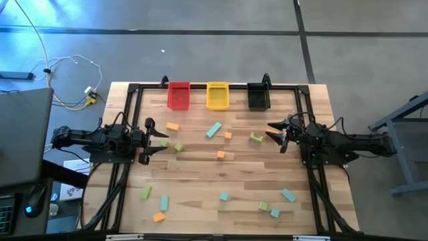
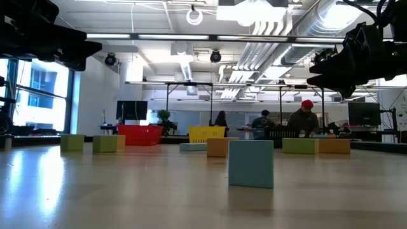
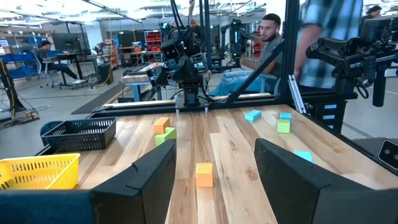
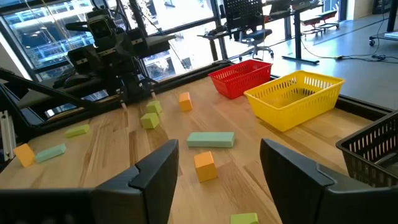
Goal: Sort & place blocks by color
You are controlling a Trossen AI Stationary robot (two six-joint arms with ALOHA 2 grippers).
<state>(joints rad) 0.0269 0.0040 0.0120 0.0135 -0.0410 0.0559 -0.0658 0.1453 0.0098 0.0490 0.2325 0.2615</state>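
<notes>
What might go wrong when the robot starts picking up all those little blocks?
The blocks are tiny beside the open left gripper and right gripper, so one might slip out. A green block sits right by the left gripper and may get knocked. The red bin, yellow bin and black bin stand close together, so drops could miss.

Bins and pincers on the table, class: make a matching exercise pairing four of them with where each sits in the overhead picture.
Column one:
1. red bin
2. yellow bin
3. black bin
4. left pincer

Column two:
A. middle of the bin row
B. right end of the bin row
C. near the table's left edge, open
D. left end of the bin row

Pairs: 1-D, 2-A, 3-B, 4-C
</notes>
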